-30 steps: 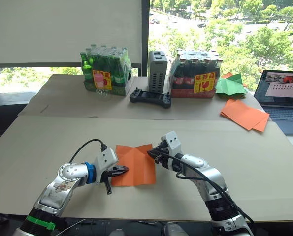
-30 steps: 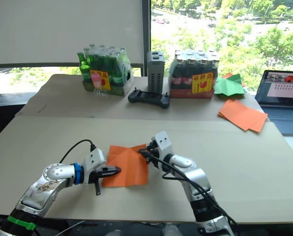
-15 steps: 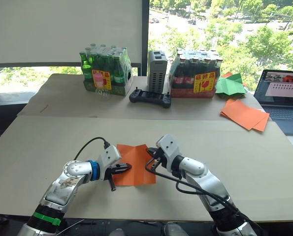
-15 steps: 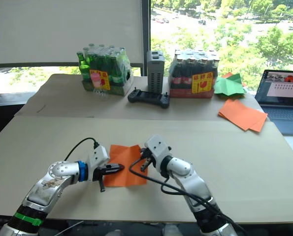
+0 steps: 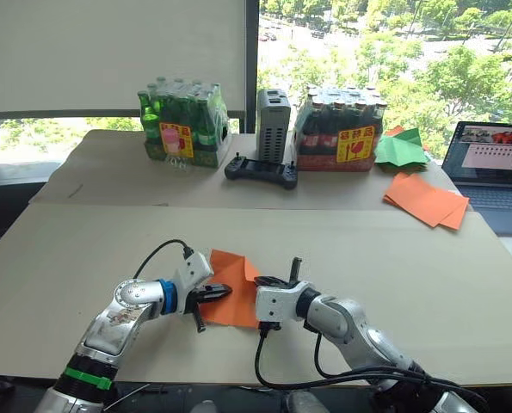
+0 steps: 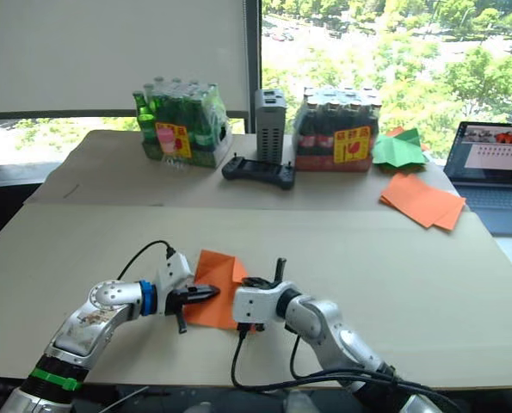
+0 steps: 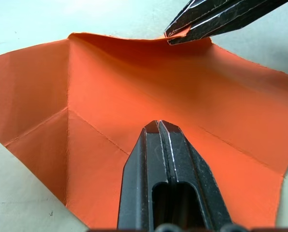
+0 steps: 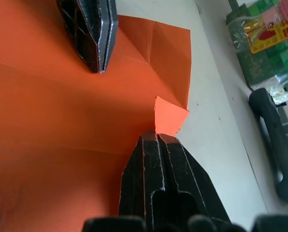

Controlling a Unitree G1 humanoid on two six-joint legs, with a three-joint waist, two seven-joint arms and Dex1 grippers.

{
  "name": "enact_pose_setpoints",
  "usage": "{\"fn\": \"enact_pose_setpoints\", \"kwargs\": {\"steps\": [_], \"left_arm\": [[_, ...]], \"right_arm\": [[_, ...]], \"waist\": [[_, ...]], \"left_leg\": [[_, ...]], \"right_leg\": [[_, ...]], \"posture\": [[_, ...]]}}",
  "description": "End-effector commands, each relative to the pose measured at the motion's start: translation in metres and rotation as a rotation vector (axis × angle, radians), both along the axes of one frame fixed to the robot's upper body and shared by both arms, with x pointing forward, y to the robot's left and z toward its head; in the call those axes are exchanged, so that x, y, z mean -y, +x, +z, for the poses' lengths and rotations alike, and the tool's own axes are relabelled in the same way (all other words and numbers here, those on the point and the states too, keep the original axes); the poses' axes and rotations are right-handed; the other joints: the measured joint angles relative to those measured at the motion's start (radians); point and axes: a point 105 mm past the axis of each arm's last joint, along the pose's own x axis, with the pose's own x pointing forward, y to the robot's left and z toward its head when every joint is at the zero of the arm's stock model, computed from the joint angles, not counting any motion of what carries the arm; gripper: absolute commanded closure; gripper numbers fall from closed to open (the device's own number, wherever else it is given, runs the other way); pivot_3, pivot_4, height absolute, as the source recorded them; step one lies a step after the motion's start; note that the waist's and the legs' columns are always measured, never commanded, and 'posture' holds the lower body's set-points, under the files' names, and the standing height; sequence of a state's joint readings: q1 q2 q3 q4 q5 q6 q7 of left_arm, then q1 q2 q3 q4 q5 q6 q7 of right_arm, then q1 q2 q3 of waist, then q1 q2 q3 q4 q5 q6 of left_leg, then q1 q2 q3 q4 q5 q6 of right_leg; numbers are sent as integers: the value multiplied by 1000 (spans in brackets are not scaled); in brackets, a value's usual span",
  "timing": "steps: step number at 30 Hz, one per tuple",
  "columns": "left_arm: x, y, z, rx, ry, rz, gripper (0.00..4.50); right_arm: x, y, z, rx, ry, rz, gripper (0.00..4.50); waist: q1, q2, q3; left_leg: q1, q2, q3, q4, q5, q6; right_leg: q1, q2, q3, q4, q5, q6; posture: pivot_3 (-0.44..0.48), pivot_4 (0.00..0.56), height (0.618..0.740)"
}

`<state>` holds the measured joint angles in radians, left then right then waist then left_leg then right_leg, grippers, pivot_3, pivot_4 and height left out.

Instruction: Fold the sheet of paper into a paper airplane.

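You had the sheet of paper (image 5: 230, 288) lying near the front edge of the cardboard-covered table (image 5: 428, 275), between both arms, already carrying diagonal creases that meet at a point. Your left gripper (image 5: 218, 294) was clenched, fingers together, tips pressing down on the sheet's left part as a hold-down (nothing pinched, as far as the left wrist view showed). Your right gripper (image 8: 158, 135) was clamped on the sheet's right edge, w/ a small orange flap (image 8: 169, 115) poking up past its tips and that edge lifted off the table.

Judging by that, you were on an early fold, prob. bringing the right side over toward the center crease; no paper airplane shape yet. Next move would call for carrying the pinched edge across w/o dragging the sheet, so the left gripper had to stay planted, then pressing the new crease flat.
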<state>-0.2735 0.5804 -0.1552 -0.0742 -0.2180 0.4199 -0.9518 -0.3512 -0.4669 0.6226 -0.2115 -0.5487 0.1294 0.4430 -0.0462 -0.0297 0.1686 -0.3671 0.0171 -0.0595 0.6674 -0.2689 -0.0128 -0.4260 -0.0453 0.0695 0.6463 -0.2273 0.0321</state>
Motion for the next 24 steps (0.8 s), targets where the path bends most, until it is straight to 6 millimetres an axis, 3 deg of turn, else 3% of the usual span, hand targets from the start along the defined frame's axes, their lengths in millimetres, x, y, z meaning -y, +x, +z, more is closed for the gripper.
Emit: {"fn": "enact_pose_setpoints", "kwargs": {"steps": [1,13,19,24], "left_arm": [[3,3,11,20,-21,-11,4500],[7,32,37,34,-80,-4,4500],[11,42,31,31,-39,-26,4500],[7,44,13,35,79,-54,4500]], "right_arm": [[-8,-2,4,54,-49,66,4467],[-9,3,-9,8,-132,102,4467],[-12,4,-10,-1,-126,101,4467],[-11,5,-8,-6,-116,94,4467]], "waist": [[1,0,0],[1,0,0],[-5,0,0],[-4,0,0]], "left_leg": [[0,0,0,0,0,0],[0,0,0,1,0,0],[1,0,0,2,0,0],[1,0,0,2,0,0]], "right_leg": [[0,0,0,0,0,0],[1,0,0,0,0,0],[1,1,0,1,0,0],[1,0,0,1,0,0]], "posture": [[0,150,733],[0,150,733],[0,150,733],[0,150,733]]}}
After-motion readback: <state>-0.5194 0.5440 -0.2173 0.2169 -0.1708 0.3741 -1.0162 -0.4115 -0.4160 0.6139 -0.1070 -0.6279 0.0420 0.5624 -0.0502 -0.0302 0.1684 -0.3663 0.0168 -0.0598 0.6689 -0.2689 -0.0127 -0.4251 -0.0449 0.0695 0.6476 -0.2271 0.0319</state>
